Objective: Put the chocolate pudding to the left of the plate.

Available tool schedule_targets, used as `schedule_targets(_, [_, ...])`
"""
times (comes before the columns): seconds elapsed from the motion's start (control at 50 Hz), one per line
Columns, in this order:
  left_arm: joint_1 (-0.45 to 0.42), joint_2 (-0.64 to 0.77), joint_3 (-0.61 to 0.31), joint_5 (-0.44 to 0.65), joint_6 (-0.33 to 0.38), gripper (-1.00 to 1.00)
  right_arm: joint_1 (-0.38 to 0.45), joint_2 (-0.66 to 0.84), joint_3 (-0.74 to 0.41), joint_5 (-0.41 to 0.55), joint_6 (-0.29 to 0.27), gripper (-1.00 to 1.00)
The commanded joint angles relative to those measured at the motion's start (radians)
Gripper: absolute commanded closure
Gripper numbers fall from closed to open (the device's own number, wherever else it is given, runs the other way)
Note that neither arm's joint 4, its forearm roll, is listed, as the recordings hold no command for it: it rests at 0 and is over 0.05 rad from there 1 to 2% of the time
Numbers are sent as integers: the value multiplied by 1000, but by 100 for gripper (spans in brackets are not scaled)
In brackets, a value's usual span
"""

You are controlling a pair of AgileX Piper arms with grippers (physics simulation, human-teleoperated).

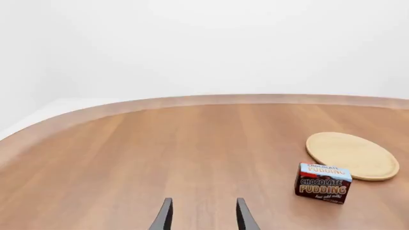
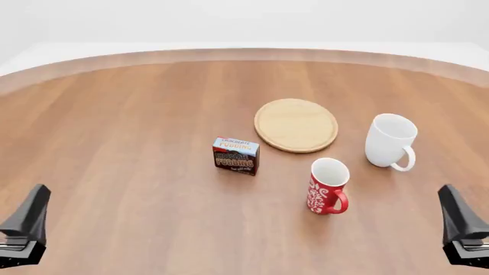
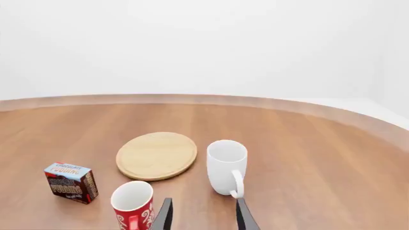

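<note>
The chocolate pudding (image 2: pixel 235 155) is a small brown box with a blue and red top band, standing upright on the table just front-left of the plate (image 2: pixel 296 125), a flat round light-wood disc. The same box (image 1: pixel 323 184) and plate (image 1: pixel 352 155) show in the left wrist view, and again as box (image 3: pixel 71 182) and plate (image 3: pixel 156 155) in the right wrist view. My left gripper (image 1: pixel 203 215) is open and empty at the near left edge, far from the box. My right gripper (image 3: pixel 203 215) is open and empty at the near right.
A red patterned mug (image 2: pixel 328 185) stands in front of the plate, and a white mug (image 2: pixel 391 141) to the plate's right. The table's curved far rim (image 2: pixel 244 55) runs across the back. Bare wood lies left of the pudding box.
</note>
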Motion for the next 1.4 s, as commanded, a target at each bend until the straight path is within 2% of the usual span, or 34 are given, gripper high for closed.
schedule_targets(0.02, [0, 5, -3, -1, 0, -100, 6, 2, -5, 5, 0, -100])
schedule_targets(0.3, [0, 5, -3, -1, 0, -100, -21, 2, -36, 19, 14, -100])
schedule_targets(0.36, [0, 5, -3, -1, 0, -100, -39, -1, -75, 43, 14, -100])
schedule_targets(0.44, [0, 5, -3, -1, 0, -100, -37, -1, -175, 128, -4, -100])
schedule_targets(0.56, [0, 5, -3, -1, 0, -100, -9, 1, -284, 220, -54, -100])
schedule_targets(0.58, [0, 5, -3, -1, 0, -100, 1, 29, -336, 234, -73, -100])
schedule_targets(0.72, [0, 5, -3, -1, 0, -100, 41, 218, -511, 223, -172, -100])
schedule_targets(0.82, [0, 5, -3, -1, 0, -100, 62, 350, -608, 220, -243, -100])
schedule_targets(0.88, [0, 5, -3, -1, 0, -100, 70, 389, -643, 223, -255, -100])
schedule_targets(0.9, [0, 5, -3, -1, 0, -100, 85, 436, -679, 228, -286, -100])
schedule_targets(0.98, [0, 5, -3, -1, 0, -100, 127, 529, -745, 240, -346, -100])
schedule_targets(1.02, [0, 5, -3, -1, 0, -100, 140, 566, -777, 251, -358, -100])
schedule_targets(1.1, [0, 5, -3, -1, 0, -100, 181, 683, -871, 289, -431, -100])
schedule_targets(1.14, [0, 5, -3, -1, 0, -100, 191, 712, -897, 300, -441, -100])
schedule_targets(1.16, [0, 5, -3, -1, 0, -100, 221, 751, -918, 314, -460, -100])
schedule_targets(1.3, [0, 5, -3, -1, 0, -100, 258, 903, -998, 358, -532, -100])
schedule_targets(1.4, [0, 5, -3, -1, 0, -100, 301, 990, -1060, 408, -540, -100])
